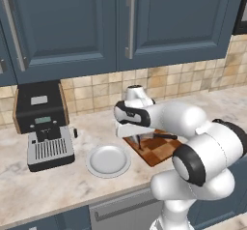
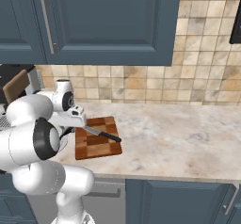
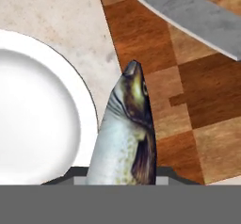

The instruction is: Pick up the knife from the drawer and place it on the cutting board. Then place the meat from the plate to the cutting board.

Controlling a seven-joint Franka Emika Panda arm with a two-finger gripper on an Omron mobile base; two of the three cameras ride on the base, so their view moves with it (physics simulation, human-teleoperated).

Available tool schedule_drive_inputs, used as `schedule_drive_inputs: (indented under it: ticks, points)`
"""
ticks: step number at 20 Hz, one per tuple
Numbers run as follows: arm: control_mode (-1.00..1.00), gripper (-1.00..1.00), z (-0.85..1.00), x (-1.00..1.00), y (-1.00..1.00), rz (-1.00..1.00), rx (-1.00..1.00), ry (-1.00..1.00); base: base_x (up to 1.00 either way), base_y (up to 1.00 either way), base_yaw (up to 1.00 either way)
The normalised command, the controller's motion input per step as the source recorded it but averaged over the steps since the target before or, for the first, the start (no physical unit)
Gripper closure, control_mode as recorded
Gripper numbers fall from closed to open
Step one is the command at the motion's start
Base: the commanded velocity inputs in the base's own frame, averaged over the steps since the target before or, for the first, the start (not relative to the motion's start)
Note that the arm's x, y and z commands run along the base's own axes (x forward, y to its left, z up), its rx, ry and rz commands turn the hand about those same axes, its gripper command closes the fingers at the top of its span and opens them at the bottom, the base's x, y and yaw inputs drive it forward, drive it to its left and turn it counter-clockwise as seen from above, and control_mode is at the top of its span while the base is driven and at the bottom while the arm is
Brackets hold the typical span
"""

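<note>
Silvery-grey, the slim whole fish (image 3: 124,138) hangs head-down, clamped between the fingers (image 3: 162,175), over the left edge of the checkered wooden cutting board (image 3: 188,100), beside the round white plate (image 3: 33,115), its long axis toward the black-handled knife (image 2: 101,133) lying across the board.

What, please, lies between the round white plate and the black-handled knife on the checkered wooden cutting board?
In the hand view, the grey fish hangs between plate and knife, over the board's left edge.
</note>
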Motion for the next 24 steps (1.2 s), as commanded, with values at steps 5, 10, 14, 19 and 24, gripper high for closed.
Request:
schedule_drive_inputs:
  ticks: [5, 10, 14, 19, 24]
  points:
    - [-1.00, 1.00, 0.00, -0.01, -0.27, 0.37, -0.02, 0.00, 0.00, 0.00, 0.00]
    - [-1.00, 1.00, 0.00, -0.09, -0.38, 0.36, 0.10, -0.04, 0.00, 0.00, 0.00]
    - [-1.00, 1.00, 0.00, 0.00, -0.30, 0.40, 0.13, 0.00, 0.00, 0.00, 0.00]
    - [-1.00, 1.00, 0.00, 0.00, -0.15, 0.41, 0.02, -0.01, 0.00, 0.00, 0.00]
    - [-1.00, 1.00, 0.00, 0.00, -0.01, 0.38, 0.00, 0.00, 0.00, 0.00, 0.00]
